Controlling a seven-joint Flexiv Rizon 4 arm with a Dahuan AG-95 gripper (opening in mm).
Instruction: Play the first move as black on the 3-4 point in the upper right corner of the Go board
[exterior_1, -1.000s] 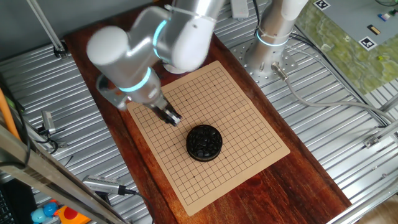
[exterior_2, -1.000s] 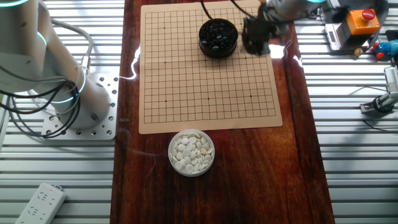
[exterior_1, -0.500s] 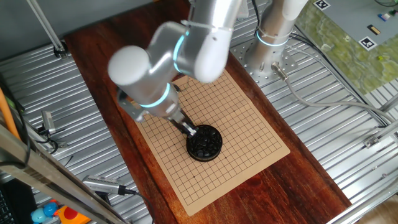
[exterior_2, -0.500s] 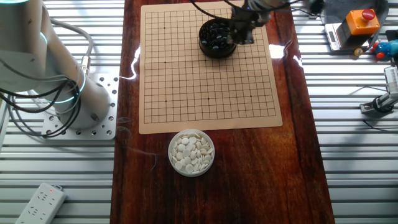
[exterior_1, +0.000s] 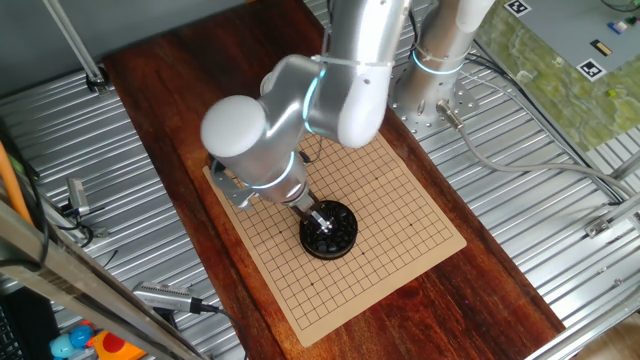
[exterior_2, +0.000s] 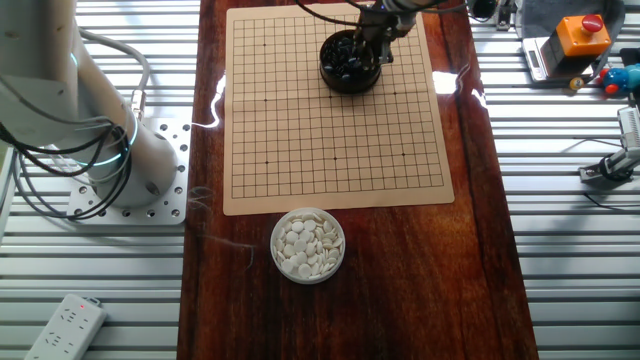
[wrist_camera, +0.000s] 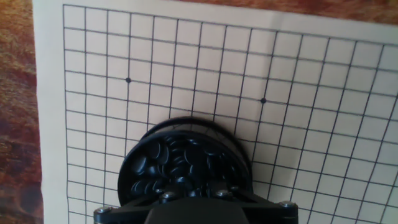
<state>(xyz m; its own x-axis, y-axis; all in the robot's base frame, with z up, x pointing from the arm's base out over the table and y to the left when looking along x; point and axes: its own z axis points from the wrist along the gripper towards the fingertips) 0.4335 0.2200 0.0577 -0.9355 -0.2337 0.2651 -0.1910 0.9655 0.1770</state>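
A black round bowl (exterior_1: 338, 238) full of tiny glossy black stones (wrist_camera: 177, 163) stands on the tan Go board (exterior_1: 400, 195), near one edge. It also shows in the other fixed view (exterior_2: 345, 65). My gripper (exterior_1: 321, 219) hangs right over the bowl with its fingertips at the stones, and shows in the other fixed view (exterior_2: 374, 42) too. In the hand view only the dark hand housing (wrist_camera: 193, 211) shows at the bottom edge, so the fingers are hidden. No stone lies on the board's grid (exterior_2: 330, 140).
A white bowl of white stones (exterior_2: 308, 245) stands on the dark wooden table (exterior_2: 480, 260) beside the board's opposite edge. The arm's base (exterior_2: 130, 160) is bolted to a metal plate beside the table. Ribbed metal surfaces flank the table.
The arm has swung from beside the board's edge across to the black bowl, and the gripper has come down over the stones.
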